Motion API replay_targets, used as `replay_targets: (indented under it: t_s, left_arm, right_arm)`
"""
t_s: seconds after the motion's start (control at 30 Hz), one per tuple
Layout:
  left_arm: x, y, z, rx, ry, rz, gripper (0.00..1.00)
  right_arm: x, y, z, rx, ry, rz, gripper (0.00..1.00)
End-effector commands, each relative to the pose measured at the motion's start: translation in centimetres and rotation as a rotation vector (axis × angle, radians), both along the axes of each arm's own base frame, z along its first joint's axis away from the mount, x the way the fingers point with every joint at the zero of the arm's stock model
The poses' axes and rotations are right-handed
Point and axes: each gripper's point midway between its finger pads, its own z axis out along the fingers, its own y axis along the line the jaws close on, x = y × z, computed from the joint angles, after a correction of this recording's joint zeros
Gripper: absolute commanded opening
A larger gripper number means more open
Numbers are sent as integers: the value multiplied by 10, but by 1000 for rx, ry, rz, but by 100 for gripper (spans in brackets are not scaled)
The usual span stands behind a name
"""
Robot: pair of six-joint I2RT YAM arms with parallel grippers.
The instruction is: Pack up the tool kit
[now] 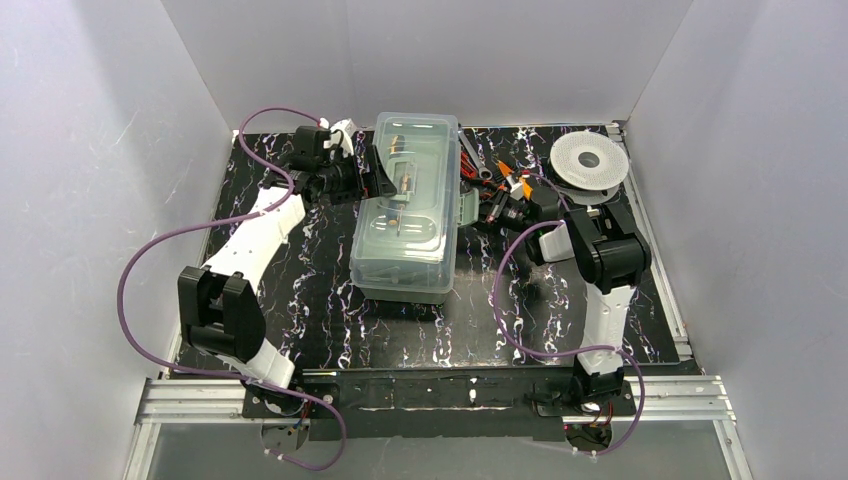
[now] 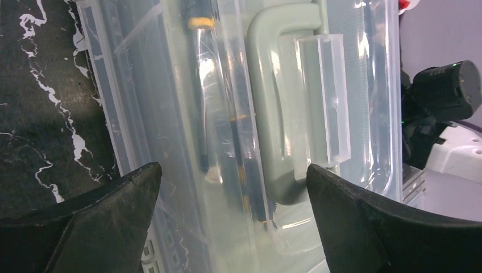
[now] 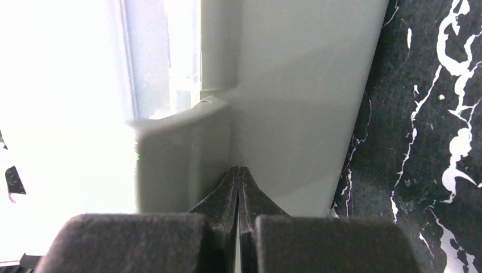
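At the near edge, a metal rail (image 1: 440,395) carries both arm bases, and a black marbled table (image 1: 320,310) stretches away from it. The tool kit (image 1: 405,215) stands in the middle of the table, long side running away from the bases, with its clear lid down.

The right gripper (image 1: 482,212) is pinched fully closed and holds nothing. In the right wrist view its tips (image 3: 239,169) sit at the box's green side wall (image 3: 295,102), just beside a green latch (image 3: 182,159); whether they touch cannot be told.

A little farther back, the left gripper (image 1: 385,172) is at the box's left side, jaws spread wide and empty. Its wrist view looks across the lid to the green handle (image 2: 273,114), and dark tools (image 2: 202,85) show through the plastic.

Beyond the right gripper lie a wrench (image 1: 470,155) and orange-handled pliers (image 1: 515,178). A white spool (image 1: 589,160) sits in the far right corner.
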Motion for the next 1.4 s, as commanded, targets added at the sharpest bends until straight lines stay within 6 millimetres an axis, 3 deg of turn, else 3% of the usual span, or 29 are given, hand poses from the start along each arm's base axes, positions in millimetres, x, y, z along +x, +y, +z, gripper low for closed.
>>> replay_targets:
  t_s: [0.0,0.13,0.33,0.53,0.8,0.97,1.13,1.23,1.37]
  left_arm:
    - [-14,-25,0,-111,9,-111,98]
    - [-13,-22,-12,-87,47,-89,98]
    - [-14,-25,-16,-97,60,-107,98]
    - [-15,-28,-23,-100,91,-118,97]
    - [-20,-27,-46,-68,210,-102,96]
    - [-24,-25,-56,-21,263,-99,96]
    - [-26,-28,-56,-31,277,-105,96]
    - [-27,-29,-55,-38,281,-107,96]
    - [-28,-30,-53,-44,280,-113,96]
  right_arm:
    - [-15,11,83,152,-260,108,1]
    - [-22,11,101,193,-292,123,1]
    - [-19,12,86,41,-257,104,1]
    - [-10,21,59,-308,-205,81,1]
    - [-4,51,48,-787,-219,117,1]
    - [-2,54,9,-1191,-183,164,1]
    - [-5,64,-32,-1280,-119,218,1]
    - [-8,71,-39,-1230,-128,215,1]
    - [-12,84,-34,-1134,-166,220,1]
